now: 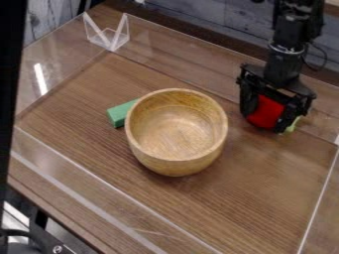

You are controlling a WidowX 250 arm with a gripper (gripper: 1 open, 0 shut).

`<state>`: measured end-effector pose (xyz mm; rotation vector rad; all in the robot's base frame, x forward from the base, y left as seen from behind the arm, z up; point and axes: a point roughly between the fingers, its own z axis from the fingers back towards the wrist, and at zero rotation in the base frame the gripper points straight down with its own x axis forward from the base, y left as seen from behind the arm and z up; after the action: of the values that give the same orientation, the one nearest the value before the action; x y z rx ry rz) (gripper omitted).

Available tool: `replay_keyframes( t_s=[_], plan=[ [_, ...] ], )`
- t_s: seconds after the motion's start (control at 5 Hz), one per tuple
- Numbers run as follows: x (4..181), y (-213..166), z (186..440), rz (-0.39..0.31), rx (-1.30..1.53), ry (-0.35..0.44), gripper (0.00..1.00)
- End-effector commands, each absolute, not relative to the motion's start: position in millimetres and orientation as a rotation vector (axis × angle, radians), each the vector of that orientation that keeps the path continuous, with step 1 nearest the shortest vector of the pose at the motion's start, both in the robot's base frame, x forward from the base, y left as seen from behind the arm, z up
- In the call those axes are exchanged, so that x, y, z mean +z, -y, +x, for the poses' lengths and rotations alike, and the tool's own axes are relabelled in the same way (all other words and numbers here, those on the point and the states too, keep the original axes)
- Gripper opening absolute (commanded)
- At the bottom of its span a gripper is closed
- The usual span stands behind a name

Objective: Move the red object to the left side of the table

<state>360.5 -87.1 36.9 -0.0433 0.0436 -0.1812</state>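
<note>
The gripper (276, 111) is seen pointing down from a black arm (292, 35) at the right side of the table (199, 203), its two dark fingers (247, 97) spread wide. The red object (269, 110) is framed between them — one finger at its 9 o'clock, the other at its 3 o'clock — and it rests on the tabletop, not lifted. Whether the fingers touch it cannot be told. A bit of green (292, 125) is seen poking out at the object's 4 o'clock, just past the right finger.

At about 8 o'clock from the gripper a wooden bowl (177, 130) is set near the table's middle, upright, close to the gripper but apart from it. A flat green piece (122, 113) lies against the bowl's rim at its 10 o'clock, partly hidden by the bowl.

The table is bounded by low clear walls (63, 189) — a small clear stand (107, 34) is placed at the far edge, near 11 o'clock from the bowl.
</note>
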Motion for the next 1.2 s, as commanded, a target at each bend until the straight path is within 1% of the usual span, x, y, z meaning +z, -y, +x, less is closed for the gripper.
replay_keyframes(
  t_s=[0.0,1.0],
  plan=[
    [51.2,91,376,-0.051,-0.187,0.026,1.00],
    [36.7,94,382,-0.053,-0.174,0.034,1.00]
  ],
)
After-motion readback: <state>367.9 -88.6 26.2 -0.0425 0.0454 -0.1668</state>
